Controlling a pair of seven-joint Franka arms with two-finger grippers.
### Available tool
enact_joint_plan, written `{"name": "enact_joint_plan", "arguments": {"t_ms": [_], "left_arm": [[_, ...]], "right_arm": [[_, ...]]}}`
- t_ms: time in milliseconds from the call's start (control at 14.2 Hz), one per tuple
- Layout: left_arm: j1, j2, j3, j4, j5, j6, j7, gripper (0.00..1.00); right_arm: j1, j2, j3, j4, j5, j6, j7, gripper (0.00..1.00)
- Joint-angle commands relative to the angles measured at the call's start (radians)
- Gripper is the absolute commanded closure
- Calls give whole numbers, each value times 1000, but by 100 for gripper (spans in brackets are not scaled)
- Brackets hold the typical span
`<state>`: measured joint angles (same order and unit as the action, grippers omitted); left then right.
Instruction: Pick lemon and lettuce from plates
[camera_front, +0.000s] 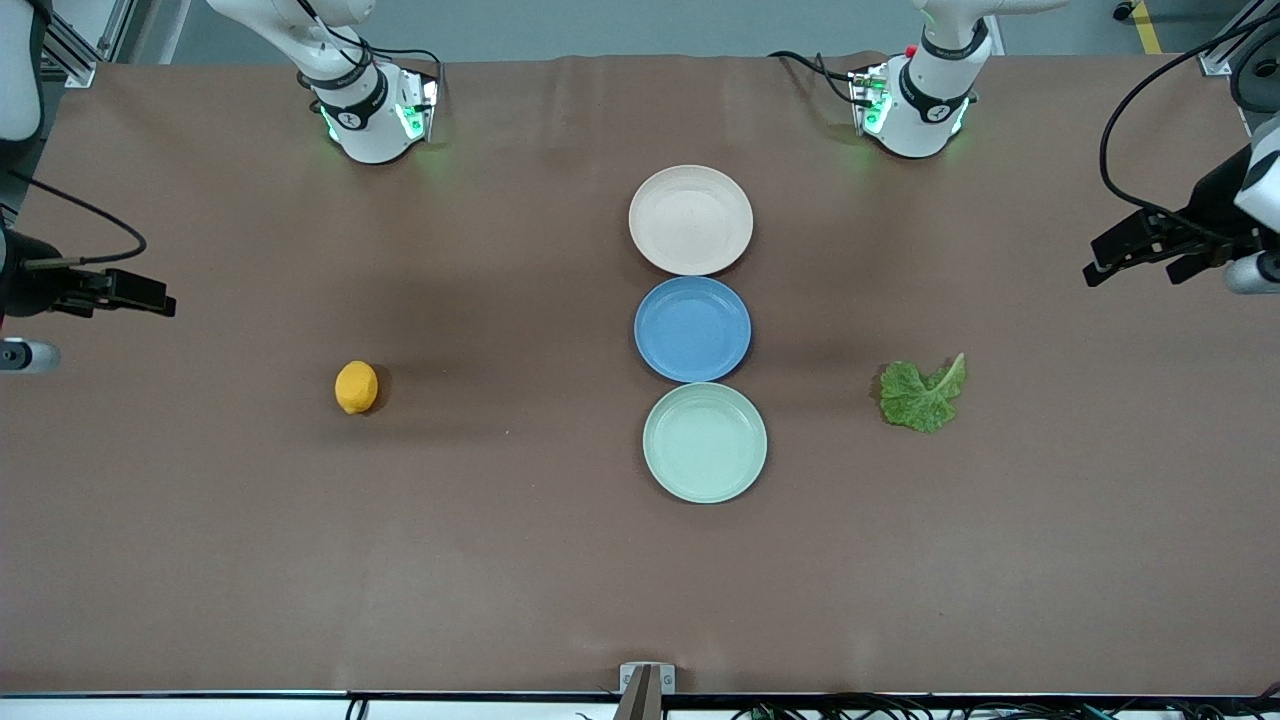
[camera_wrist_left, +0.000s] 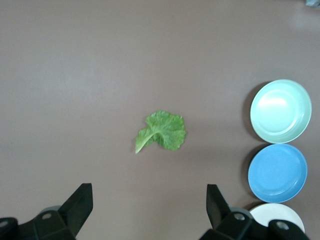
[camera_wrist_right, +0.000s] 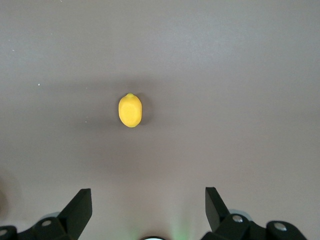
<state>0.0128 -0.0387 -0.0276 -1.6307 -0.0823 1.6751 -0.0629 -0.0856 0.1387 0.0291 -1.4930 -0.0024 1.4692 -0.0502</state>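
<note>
The lemon lies on the bare table toward the right arm's end, off any plate; it also shows in the right wrist view. The lettuce lies on the table toward the left arm's end, also seen in the left wrist view. The beige-pink plate and the mint green plate are empty, as the left wrist view confirms for the mint one. My left gripper is open and empty, high over its table end. My right gripper is open and empty, high over its end.
A blue plate sits empty between the two other plates, the three touching in a column at the table's middle. The arm bases stand along the table edge farthest from the front camera. Brown tabletop surrounds the lemon and the lettuce.
</note>
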Motion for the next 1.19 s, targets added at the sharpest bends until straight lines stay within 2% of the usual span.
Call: {"name": "enact_joint_plan", "arguments": {"t_ms": [0, 140, 281, 1123], "left_arm": [[-10, 71, -5, 109, 30, -29, -8, 0], [-13, 74, -9, 118, 47, -29, -9, 0], [-5, 66, -20, 118, 44, -29, -8, 0], [3, 63, -18, 123, 29, -29, 0, 0]], "right_arm": [[16, -99, -3, -115, 6, 45, 12, 0], [82, -111, -70, -116, 6, 42, 12, 0], [109, -119, -93, -118, 6, 42, 12, 0], [89, -212, -83, -135, 2, 33, 6, 0]]}}
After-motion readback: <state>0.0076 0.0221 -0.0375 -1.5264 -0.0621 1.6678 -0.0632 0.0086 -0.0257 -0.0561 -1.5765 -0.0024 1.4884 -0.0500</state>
